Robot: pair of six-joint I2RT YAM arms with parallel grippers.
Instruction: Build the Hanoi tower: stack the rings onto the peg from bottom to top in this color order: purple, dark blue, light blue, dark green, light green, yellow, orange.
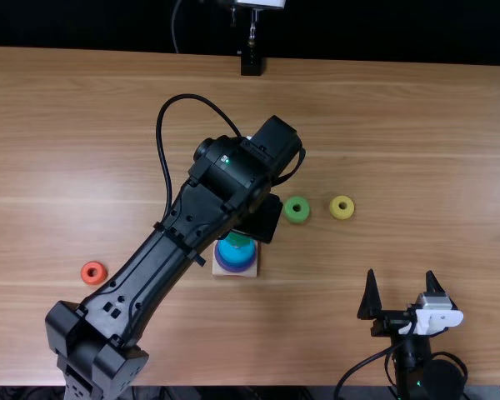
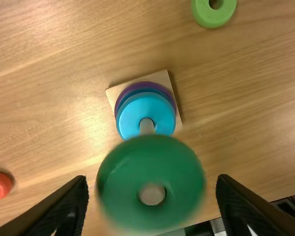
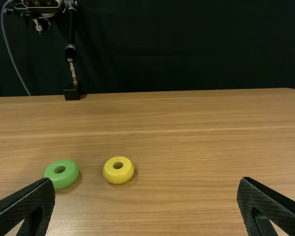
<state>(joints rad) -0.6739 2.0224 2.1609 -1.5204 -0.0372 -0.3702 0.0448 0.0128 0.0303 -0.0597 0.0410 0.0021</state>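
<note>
Over a light brown table (image 1: 433, 142), the left arm (image 1: 162, 250) stretches from the 7 o'clock side toward the center, its gripper (image 1: 262, 221) above the wooden base (image 1: 219, 271); its jaws stand apart, to either side of the dark green ring and clear of it. The right arm (image 1: 412, 358) is held at 5 o'clock above the tabletop, its gripper (image 1: 402, 275) pointing toward 12, jaws also parted. On the base, the purple ring (image 2: 147, 85) lies lowest, the dark blue ring (image 2: 146, 90) next, then the light blue ring (image 2: 130, 115). The dark green ring (image 2: 123, 187) circles the upper peg (image 2: 147, 126), above the light blue one, with the peg's tip inside its hole. Seen from the base, the light green ring (image 1: 297, 209) rests at 2 o'clock, the yellow ring (image 1: 342, 207) just beyond it, and the orange ring (image 1: 93, 272) well apart at 9.
</note>
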